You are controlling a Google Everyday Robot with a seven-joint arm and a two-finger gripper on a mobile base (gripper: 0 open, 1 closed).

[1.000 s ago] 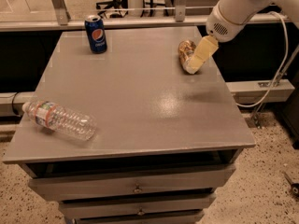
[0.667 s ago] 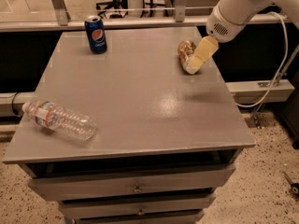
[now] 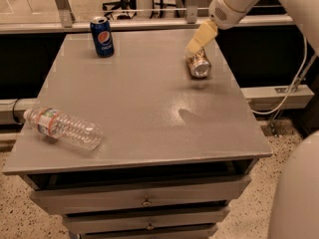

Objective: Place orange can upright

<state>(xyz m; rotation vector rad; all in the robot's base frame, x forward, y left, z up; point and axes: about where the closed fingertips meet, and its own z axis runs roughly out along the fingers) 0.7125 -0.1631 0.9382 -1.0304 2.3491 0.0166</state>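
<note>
The orange can lies on its side at the back right of the grey table, with one silver end facing the camera. My gripper hangs from the white arm just behind and above the can's far end. I cannot tell whether it touches the can.
A blue Pepsi can stands upright at the back left. A clear plastic water bottle lies on its side near the front left edge. Drawers sit below the tabletop. A white cable hangs to the right of the table.
My gripper has moved from the can's right side up and to the left, behind the can. The can has shifted slightly to the left and still lies on its side.
</note>
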